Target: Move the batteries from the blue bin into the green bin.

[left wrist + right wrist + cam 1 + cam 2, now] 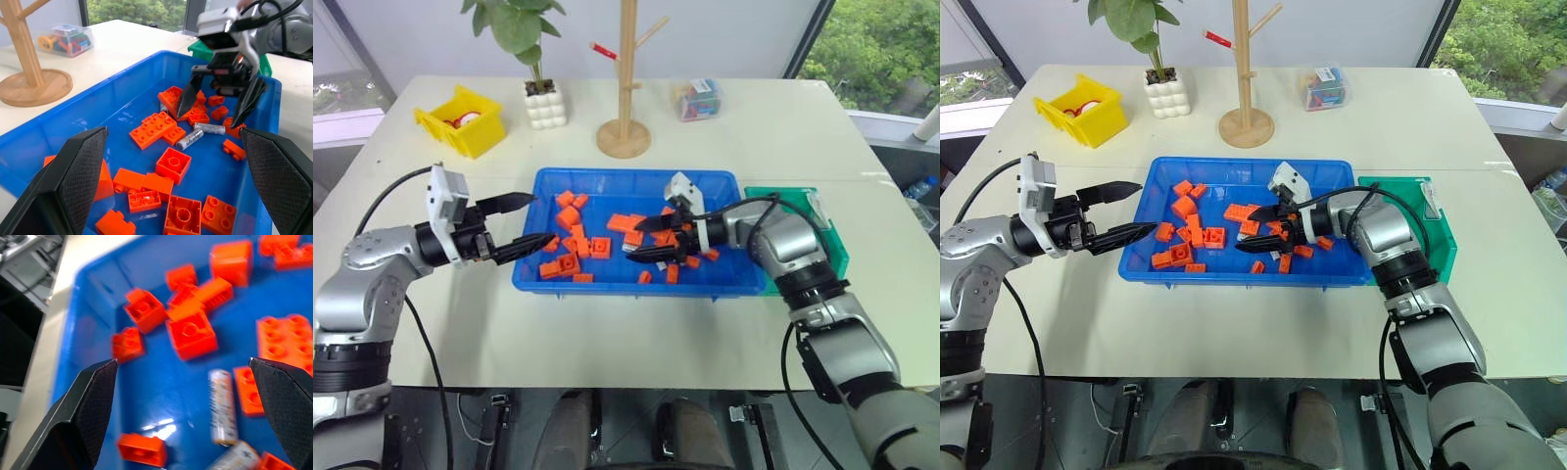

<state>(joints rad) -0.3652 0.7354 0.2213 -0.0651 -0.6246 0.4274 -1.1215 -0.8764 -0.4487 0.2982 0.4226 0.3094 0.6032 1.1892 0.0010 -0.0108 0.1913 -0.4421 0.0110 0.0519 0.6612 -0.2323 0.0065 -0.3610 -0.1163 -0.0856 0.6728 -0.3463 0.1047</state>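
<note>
- The large, shallow, bright-blue plastic bin (607, 277) is the landmark here. It sits mid-table, and orange plastic bricks (152, 129) lie scattered across its floor.
- Two small silver-grey cylindrical batteries (190, 139) lie flat among those bricks, toward the bin's right half; their ends come close together at an angle, and both rest on bare blue floor.
- The smaller green plastic bin (837, 257) stands just beside the blue bin's right wall. The right arm hides most of it, so I cannot tell whether it holds anything.
- The right gripper (221, 100) hangs over the blue bin's right half, directly above the batteries, jaws spread wide and holding nothing.
- The left gripper (521, 223) sits at the blue bin's left wall, its fingers parted and empty, the tips reaching just over the rim.
- My judgement on handling: the batteries are rigid, smooth metal, light but dense, and they will likely roll or slip if nudged. Best hold is across the middle of the cylinder, one finger on each long side.
- Neighbouring bricks sit near enough to snag a fingertip coming down.
</note>
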